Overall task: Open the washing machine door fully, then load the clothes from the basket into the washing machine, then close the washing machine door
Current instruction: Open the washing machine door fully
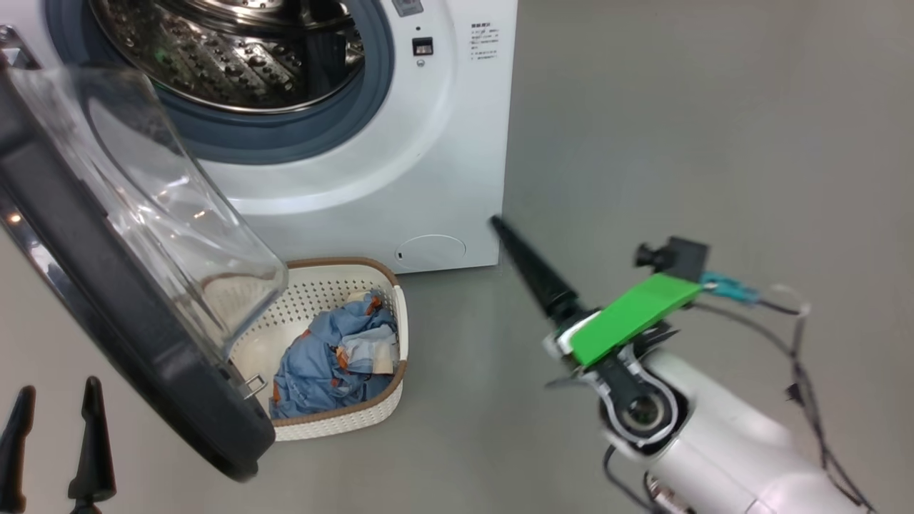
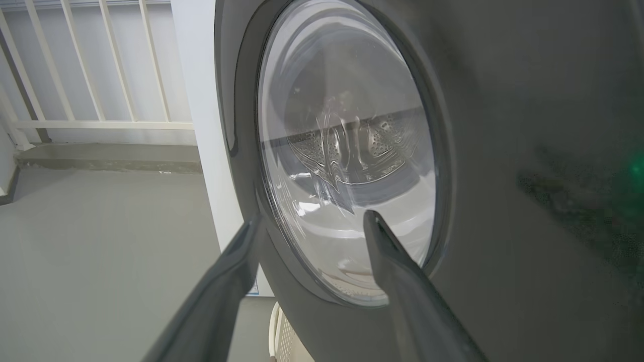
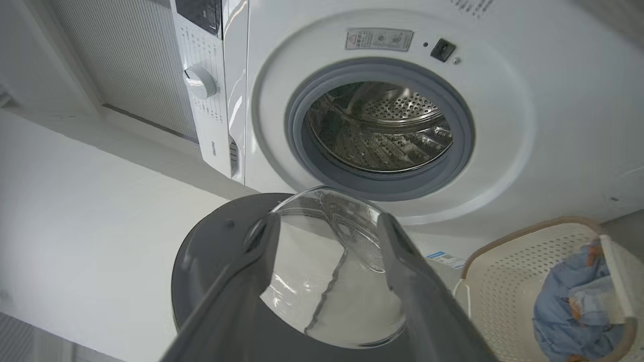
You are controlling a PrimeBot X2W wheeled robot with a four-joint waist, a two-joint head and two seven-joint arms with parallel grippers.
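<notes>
The right gripper has two long, dark grey fingers tapering to narrow tips, finely ribbed near the base; the left gripper bears the same black, cone-like pair; a flat bright green plate tops the right wrist beside a small black camera; a teal connector meets thin black cables; the forearm is glossy silver-white, with a black-ringed round joint.

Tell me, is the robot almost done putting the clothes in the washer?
Not yet. Done: the washing machine door stands swung open, and the steel drum shows. In hand: the right claw is open, holding nothing, pointing towards the washing machine. Left: the clothes all lie in the basket on the floor, so loading them and closing the door come next.
</notes>
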